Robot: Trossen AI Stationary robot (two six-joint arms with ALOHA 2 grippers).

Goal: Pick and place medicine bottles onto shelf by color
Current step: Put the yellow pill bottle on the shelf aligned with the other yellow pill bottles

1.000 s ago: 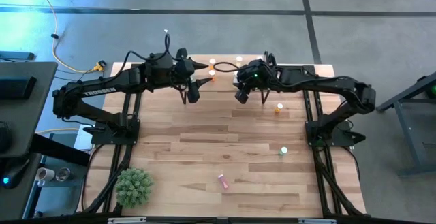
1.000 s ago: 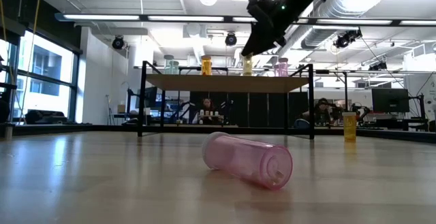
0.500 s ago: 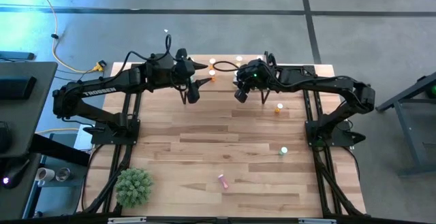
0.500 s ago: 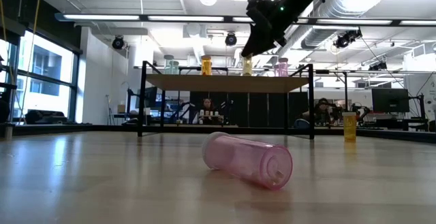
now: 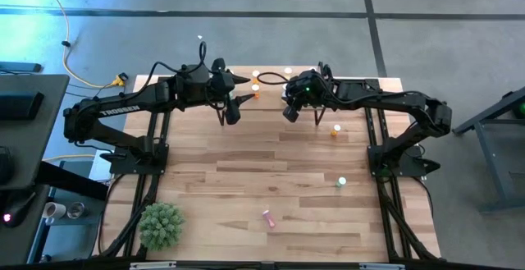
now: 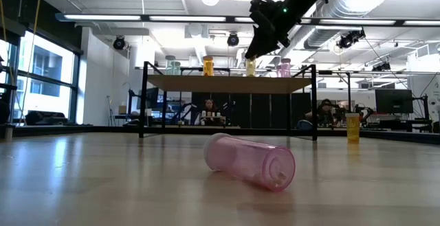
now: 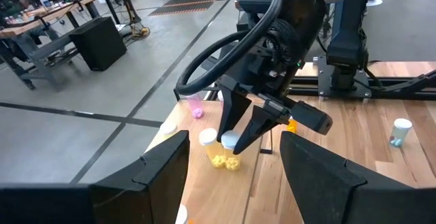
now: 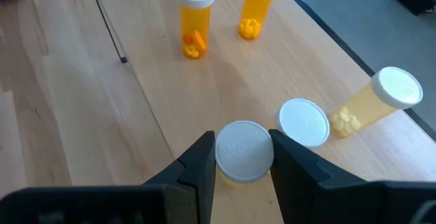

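The right gripper [image 8: 244,176] is clamping a white-capped yellow bottle [image 8: 244,152] above the shelf [image 6: 227,83], two yellow bottles [image 8: 304,123] standing just beyond it, while the left gripper [image 7: 231,183] is hovering nearby, jaws wide.

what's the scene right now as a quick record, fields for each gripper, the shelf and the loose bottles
right gripper: over the shelf, shut on a white-capped bottle
left gripper: open, empty, above the shelf's other end
shelf: at the table's far edge; bottles standing on it, orange bottle among them
pink bottle: on its side on the table, near edge
green bottle: upright on the table, right side
orange bottle on table: upright, off the shelf
plant: near left corner
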